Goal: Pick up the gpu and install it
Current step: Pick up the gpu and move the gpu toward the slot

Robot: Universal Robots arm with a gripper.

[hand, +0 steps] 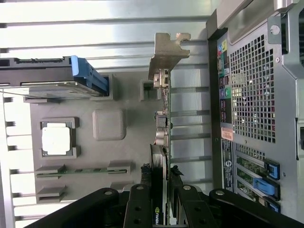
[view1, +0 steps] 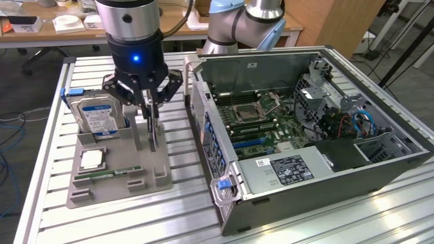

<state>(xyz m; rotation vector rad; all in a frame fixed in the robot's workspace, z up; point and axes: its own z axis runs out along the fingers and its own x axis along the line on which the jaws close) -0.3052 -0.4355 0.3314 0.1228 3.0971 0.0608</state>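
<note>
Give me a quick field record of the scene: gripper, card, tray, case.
holding: black gripper shut on green circuit-board gpu with silver end bracket
gpu pose: on edge, upright, at grey plastic tray; lifted or seated, cannot tell
also in tray: silver hard drive with blue-white label
case: open black computer case, exterior view's right of tray

— What sits on the grey tray (view1: 112,192)?
— A hard drive (view1: 98,116) stands upright in its slot. A processor chip (view1: 93,159) lies flat, with a memory stick (view1: 109,174) just beside it.
— And on the exterior view's right?
— An open computer case (view1: 305,203), its motherboard (view1: 261,114) showing, on the slatted table (view1: 135,223).
</note>
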